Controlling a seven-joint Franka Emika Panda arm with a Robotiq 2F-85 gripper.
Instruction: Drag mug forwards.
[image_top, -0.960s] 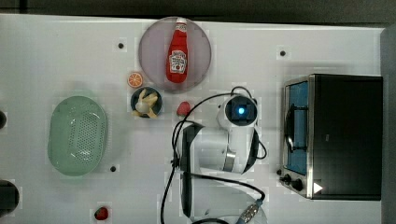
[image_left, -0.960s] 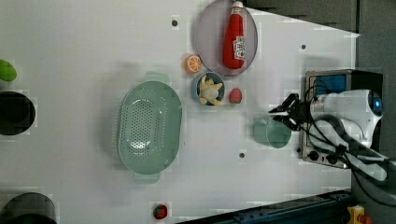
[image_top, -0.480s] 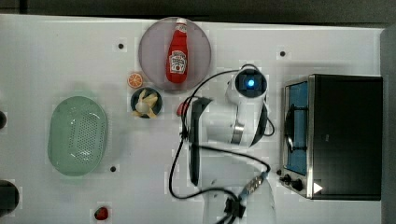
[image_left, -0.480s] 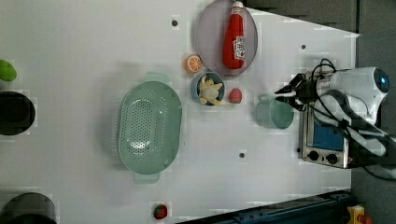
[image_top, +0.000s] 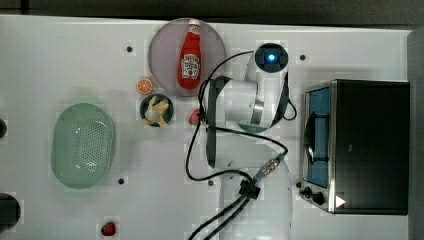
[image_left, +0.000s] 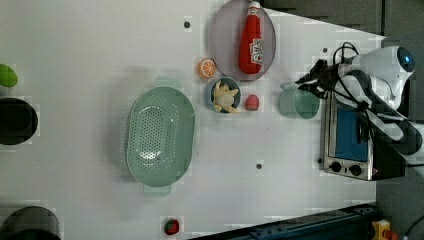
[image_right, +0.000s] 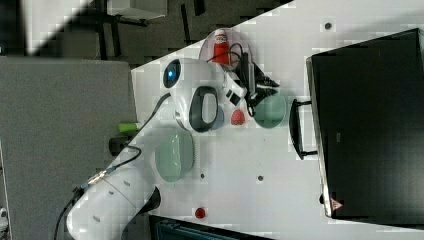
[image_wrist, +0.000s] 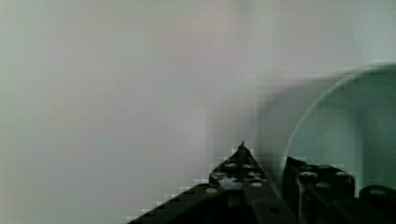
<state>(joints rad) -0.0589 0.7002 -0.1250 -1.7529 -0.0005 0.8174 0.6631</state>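
Observation:
The mug (image_left: 299, 104) is pale teal-green and stands upright on the white table, just off the toaster oven's front in the left view. In the right view the mug (image_right: 270, 111) sits between the oven handle and a small red piece. My gripper (image_left: 311, 86) grips its rim; in the wrist view one dark finger (image_wrist: 238, 164) is outside the mug wall (image_wrist: 336, 121) and the other inside, so it is shut on the rim. In the top view my arm covers the mug except a green sliver (image_top: 252, 129).
A toaster oven (image_top: 367, 145) stands at the top view's right. A purple plate (image_top: 165, 47) carries a ketchup bottle (image_top: 189, 56). Near the mug are a red piece (image_left: 252, 102), a dark-blue cup (image_left: 223, 95), an orange slice (image_left: 206, 68). A mint colander (image_left: 159, 135) lies further off.
The gripper has moved toward the left view's top with the mug in it; the mug has slid along the oven front, nearer the purple plate's side of the table.

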